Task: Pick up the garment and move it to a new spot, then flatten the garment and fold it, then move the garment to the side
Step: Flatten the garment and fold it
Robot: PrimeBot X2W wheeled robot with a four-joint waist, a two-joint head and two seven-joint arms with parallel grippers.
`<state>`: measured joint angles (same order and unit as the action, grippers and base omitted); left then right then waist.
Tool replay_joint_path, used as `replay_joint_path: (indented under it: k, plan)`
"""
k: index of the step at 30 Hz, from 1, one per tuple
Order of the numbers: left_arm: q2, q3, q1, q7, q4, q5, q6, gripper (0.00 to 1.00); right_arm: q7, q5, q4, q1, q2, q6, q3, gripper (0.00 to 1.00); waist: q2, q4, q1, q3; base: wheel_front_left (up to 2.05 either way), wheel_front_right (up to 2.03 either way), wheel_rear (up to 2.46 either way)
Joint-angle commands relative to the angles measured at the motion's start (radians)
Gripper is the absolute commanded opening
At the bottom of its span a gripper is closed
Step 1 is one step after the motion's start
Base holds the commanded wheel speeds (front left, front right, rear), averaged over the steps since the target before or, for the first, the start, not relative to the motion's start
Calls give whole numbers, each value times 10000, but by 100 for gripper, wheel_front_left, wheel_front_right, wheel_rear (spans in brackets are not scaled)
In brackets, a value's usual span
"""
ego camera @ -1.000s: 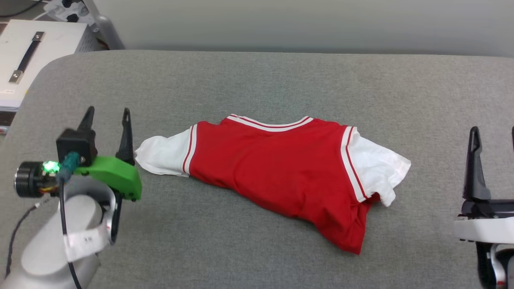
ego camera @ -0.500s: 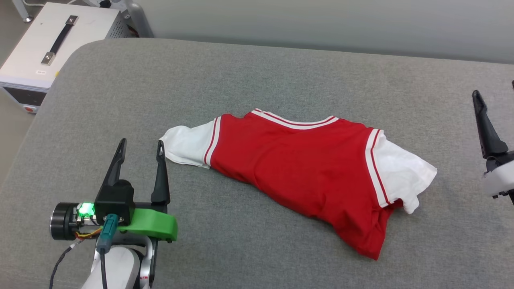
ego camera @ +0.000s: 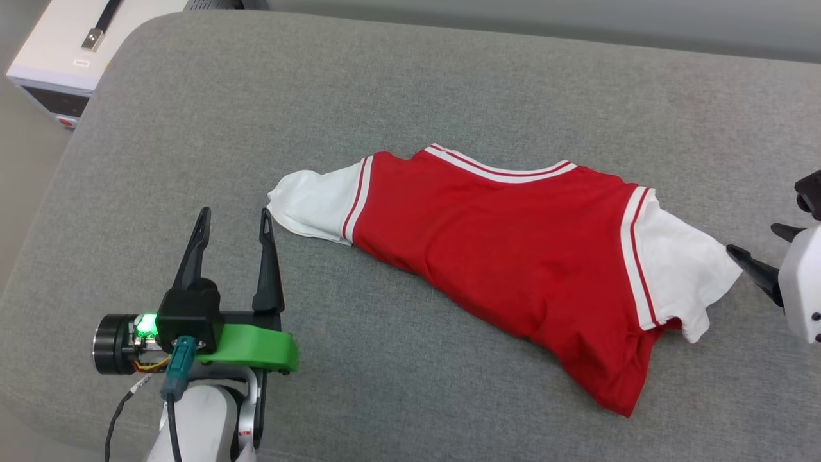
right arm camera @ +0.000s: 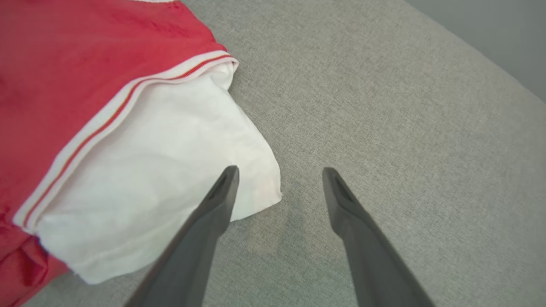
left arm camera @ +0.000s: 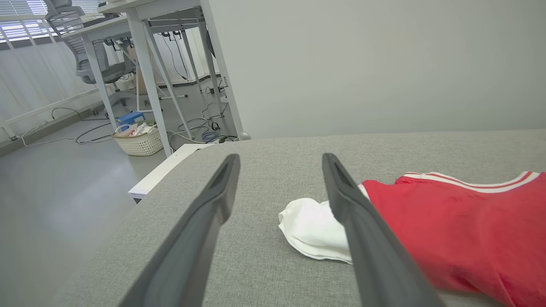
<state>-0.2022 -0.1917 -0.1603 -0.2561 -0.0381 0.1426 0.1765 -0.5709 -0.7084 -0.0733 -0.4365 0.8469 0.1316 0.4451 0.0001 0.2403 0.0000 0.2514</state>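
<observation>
Red and white, the garment (ego camera: 513,256) lies rumpled mid-desk (ego camera: 192,96), plain side up, collar toward the far edge. Left claw (ego camera: 235,212) is spread wide and empty, just beside the white sleeve (ego camera: 314,202). Right claw (ego camera: 750,236) gapes too, gripping nothing, one fingertip (right arm camera: 228,179) over the corner of the other sleeve (right arm camera: 162,179), the second over bare grey fabric.

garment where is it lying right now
In the head view the garment lies rumpled in the middle of the grey padded surface, one white sleeve near the left gripper, the other by the right gripper.
</observation>
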Motion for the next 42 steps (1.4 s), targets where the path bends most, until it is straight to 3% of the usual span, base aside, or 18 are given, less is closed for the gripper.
replay_joint_path:
  k: [1, 7, 16, 17, 18, 19, 26, 35, 42]
  plan:
    - [156, 89, -83, -56, 71, -149, -109, 100, -263, -132, -137, -278, -16, -9, 182, 100, -1, 234, 0, 399, 0, 0, 0]
    - [620, 295, -312, -57, 58, -500, -447, 100, -1104, -64, -972, -858, -79, -9, 1004, 100, -1, 470, 0, 917, 0, 0, 0]
    - [951, 691, -404, -57, -6, -812, -701, 100, -1099, -421, -1824, -928, -265, -9, 2147, 100, -1, 498, 0, 1121, 0, 0, 0]
    - [963, 749, -384, -57, -30, -842, -718, 100, -1056, -477, -1828, -966, -243, -9, 2283, 45, -1, 444, 0, 1091, 0, 0, 0]
    - [969, 798, -364, -57, -45, -866, -728, 100, -965, -491, -1814, -1024, -230, -9, 2372, 9, -1, 381, 0, 1057, 0, 0, 0]
    - [976, 840, -337, -57, -69, -900, -748, 100, -844, -530, -1807, -1096, -209, -9, 2458, 0, -1, 310, 0, 1006, 0, 0, 0]
    - [951, 1046, -237, -57, -154, -1062, -884, 100, 308, -821, -1990, -1614, 51, -9, 2099, 0, -1, -124, 0, 637, 0, 0, 0]
    - [966, 1152, -165, -57, -178, -1159, -1017, 100, 1193, -971, -3198, -1450, 623, -9, 1113, 0, -1, -386, 0, 498, 0, 0, 0]
    - [862, 1245, -275, -57, -345, -1189, -1170, 100, 1598, -998, -3957, -941, 331, -9, 975, 0, -1, -454, 0, 311, 0, 0, 0]
